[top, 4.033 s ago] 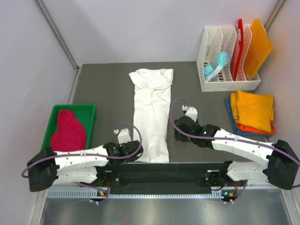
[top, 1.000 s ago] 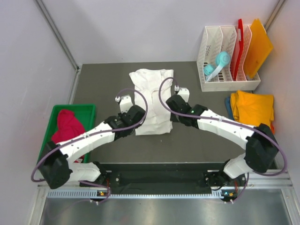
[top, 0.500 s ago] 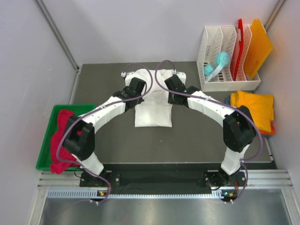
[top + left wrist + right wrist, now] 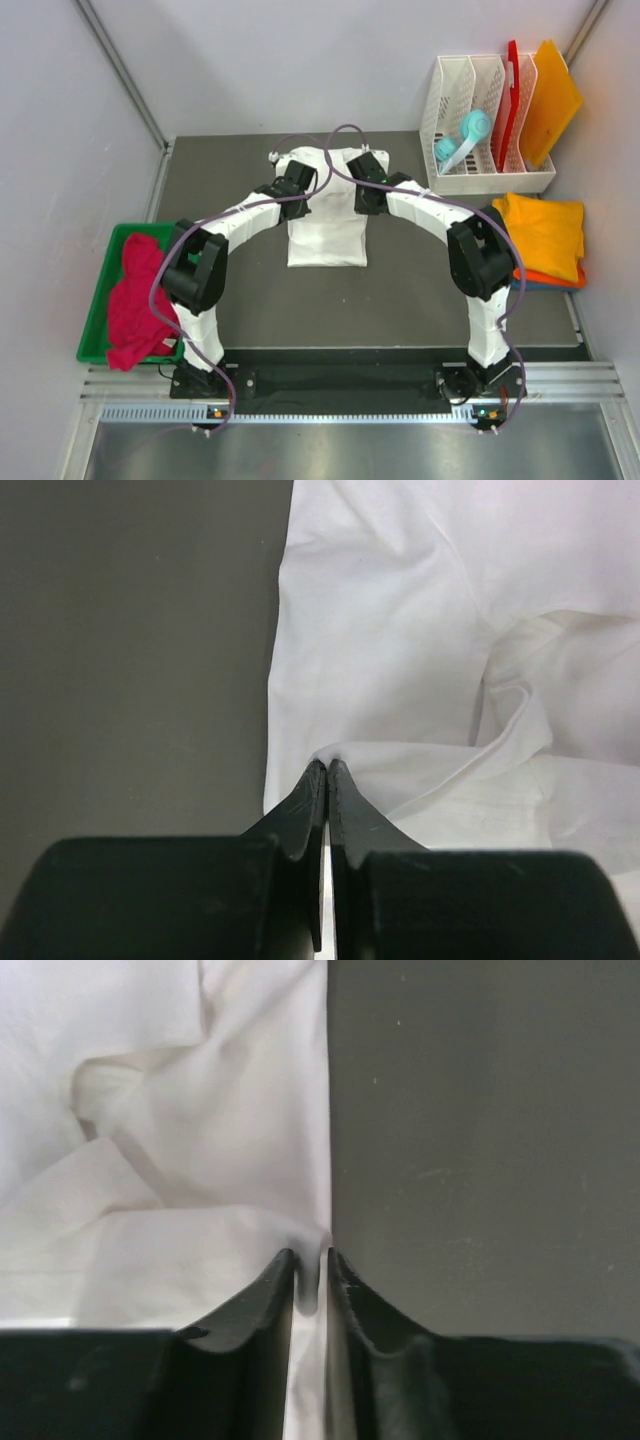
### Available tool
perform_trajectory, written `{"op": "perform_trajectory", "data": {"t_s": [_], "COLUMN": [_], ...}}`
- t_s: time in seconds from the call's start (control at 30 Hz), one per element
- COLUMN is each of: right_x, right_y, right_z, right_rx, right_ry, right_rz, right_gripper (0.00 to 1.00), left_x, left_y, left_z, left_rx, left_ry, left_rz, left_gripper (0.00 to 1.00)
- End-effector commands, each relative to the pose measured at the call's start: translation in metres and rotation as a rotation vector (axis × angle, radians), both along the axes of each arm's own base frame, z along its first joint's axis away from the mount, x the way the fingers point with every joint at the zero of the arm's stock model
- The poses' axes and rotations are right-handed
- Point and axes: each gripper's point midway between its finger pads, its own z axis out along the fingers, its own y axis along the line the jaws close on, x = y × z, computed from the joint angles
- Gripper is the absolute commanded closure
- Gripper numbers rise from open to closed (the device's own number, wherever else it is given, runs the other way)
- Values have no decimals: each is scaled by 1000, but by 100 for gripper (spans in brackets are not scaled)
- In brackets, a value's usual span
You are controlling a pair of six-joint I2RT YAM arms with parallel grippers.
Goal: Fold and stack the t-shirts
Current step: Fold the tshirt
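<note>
Pinching the white shirt (image 4: 327, 238) toward its far end, the left hand (image 4: 327, 767) is clamped on its left edge, the right hand (image 4: 311, 1255) on its right. It lies central on the worktop (image 4: 230, 200), long axis running near to far; each hand is nearest its own side.

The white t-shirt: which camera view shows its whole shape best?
The top external view: the white t-shirt lies folded on the table, its outline nearly complete. Each wrist view shows only one edge, pinched by the left gripper or the right gripper.
</note>
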Motion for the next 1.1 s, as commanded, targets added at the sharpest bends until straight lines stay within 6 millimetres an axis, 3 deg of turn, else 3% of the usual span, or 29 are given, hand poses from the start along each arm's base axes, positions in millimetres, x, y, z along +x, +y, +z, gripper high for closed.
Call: {"op": "perform_trajectory", "data": {"t_s": [0.0,0.03,0.07,0.1,0.13,0.2,0.23,0.3,0.33,0.37,0.4,0.43,0.47,0.57,0.6,0.83,0.93,1.07], "right_x": [16,17,14,12,9,-1,-6,-22,-29,-41,-48,-54,-65,-81,-84,-89,-100,-117], "right_y": [0,0,-1,-1,-1,-1,-2,-1,4,3,6,13,13,26,30,44,40,28], "right_z": [28,47,50,58,73,75,83,72,79,65,61,64,48,28,24,-20,-39,-57], "right_rx": [23,42,46,58,76,69,80,81,107,108,117,145,139,155,154,167,154,140], "right_ry": [-76,-122,-131,-150,-181,-178,-191,-162,-175,-140,-132,-146,-113,-77,-70,24,79,136], "right_rz": [-10,-11,-7,1,6,17,17,34,47,59,69,84,96,134,144,149,141,124], "right_gripper": [67,59,45,41,38,33,33,34,36,44,52,60,75,96,98,100,100,100], "left_x": [14,13,12,10,9,3,1,-11,-16,-22,-34,-36,-45,-65,-73,-74,-80,-103], "left_y": [2,7,9,10,12,17,20,20,20,13,12,5,-2,-21,-24,-45,-45,-31], "left_z": [25,37,43,51,67,76,77,77,76,73,63,62,55,29,14,-16,-37,-64], "left_rx": [-11,-10,-14,-19,-34,-28,-26,-41,-51,-85,-97,-124,-142,-199,-211,-275,-252,-218], "left_ry": [-69,-95,-110,-131,-167,-183,-181,-165,-160,-150,-128,-140,-127,-75,-38,13,86,161], "left_rz": [32,49,55,58,60,61,66,57,54,46,31,7,-9,-68,-85,-125,-119,-84], "left_gripper": [88,77,66,54,49,38,38,38,40,42,45,54,59,74,76,78,80,82]}}
